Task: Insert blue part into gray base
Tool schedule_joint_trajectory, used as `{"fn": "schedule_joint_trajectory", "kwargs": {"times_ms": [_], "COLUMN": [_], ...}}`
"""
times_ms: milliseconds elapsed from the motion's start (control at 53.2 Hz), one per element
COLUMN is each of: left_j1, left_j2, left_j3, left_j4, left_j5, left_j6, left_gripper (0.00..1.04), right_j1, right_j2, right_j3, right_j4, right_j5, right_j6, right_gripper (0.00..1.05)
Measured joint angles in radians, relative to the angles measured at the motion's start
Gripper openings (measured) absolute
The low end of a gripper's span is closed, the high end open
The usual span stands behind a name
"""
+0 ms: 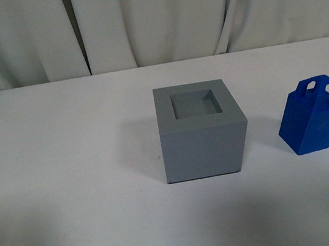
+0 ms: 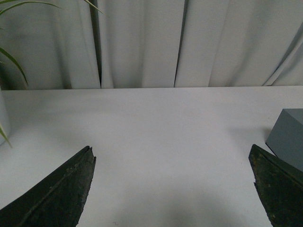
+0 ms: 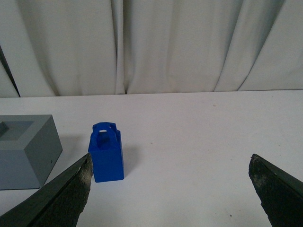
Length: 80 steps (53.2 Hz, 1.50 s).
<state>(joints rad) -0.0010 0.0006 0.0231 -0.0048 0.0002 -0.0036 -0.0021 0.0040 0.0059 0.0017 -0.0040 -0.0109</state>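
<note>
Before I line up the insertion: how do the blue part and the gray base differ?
The gray base is a wide matte cube; the blue part is narrower. The base's top has an empty square recess; the part's top tapers to a handle with holes. The base faces the front camera squarely; the part stands turned at an angle. Both rest upright on the white table, apart from each other.
</note>
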Motion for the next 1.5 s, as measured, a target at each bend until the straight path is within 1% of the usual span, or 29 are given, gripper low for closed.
{"fn": "schedule_joint_trajectory", "kwargs": {"times_ms": [1278, 1297, 1315, 1353, 1372, 1391, 1409, 1428, 1447, 1485, 1503], "left_j1": [0.000, 0.000, 0.000, 0.000, 0.000, 0.000, 0.000, 0.000, 0.000, 0.000, 0.000], "left_j2": [0.000, 0.000, 0.000, 0.000, 0.000, 0.000, 0.000, 0.000, 0.000, 0.000, 0.000], "left_j3": [0.000, 0.000, 0.000, 0.000, 0.000, 0.000, 0.000, 0.000, 0.000, 0.000, 0.000], "left_j4": [0.000, 0.000, 0.000, 0.000, 0.000, 0.000, 0.000, 0.000, 0.000, 0.000, 0.000], "left_j5": [0.000, 0.000, 0.000, -0.002, 0.000, 0.003, 0.001, -0.001, 0.000, 0.000, 0.000], "left_j6": [0.000, 0.000, 0.000, 0.000, 0.000, 0.000, 0.000, 0.000, 0.000, 0.000, 0.000], "left_gripper": [0.99, 0.99, 0.99, 0.99, 0.99, 0.99, 0.99, 0.99, 0.99, 0.99, 0.99], "right_j1": [0.000, -0.017, -0.023, -0.103, -0.132, -0.177, -0.204, -0.216, -0.229, -0.228, -0.224], "right_j2": [0.000, 0.014, 0.019, 0.091, 0.124, 0.181, 0.222, 0.246, 0.297, 0.352, 0.372], "right_j3": [0.000, 0.005, 0.009, 0.039, 0.048, 0.060, 0.069, 0.073, 0.085, 0.109, 0.121], "right_j4": [0.000, -0.018, -0.024, -0.080, -0.084, -0.083, -0.080, -0.074, -0.056, -0.029, -0.016], "right_j5": [-0.002, -0.066, -0.090, -0.317, -0.371, -0.524, -0.605, -0.649, -0.728, -0.784, -0.792], "right_j6": [0.000, -0.008, -0.013, -0.042, -0.048, -0.064, -0.070, -0.072, -0.077, -0.083, -0.085], "right_gripper": [0.97, 0.97, 0.97, 0.97, 0.97, 0.97, 0.97, 0.97, 0.97, 0.97, 0.97]}}
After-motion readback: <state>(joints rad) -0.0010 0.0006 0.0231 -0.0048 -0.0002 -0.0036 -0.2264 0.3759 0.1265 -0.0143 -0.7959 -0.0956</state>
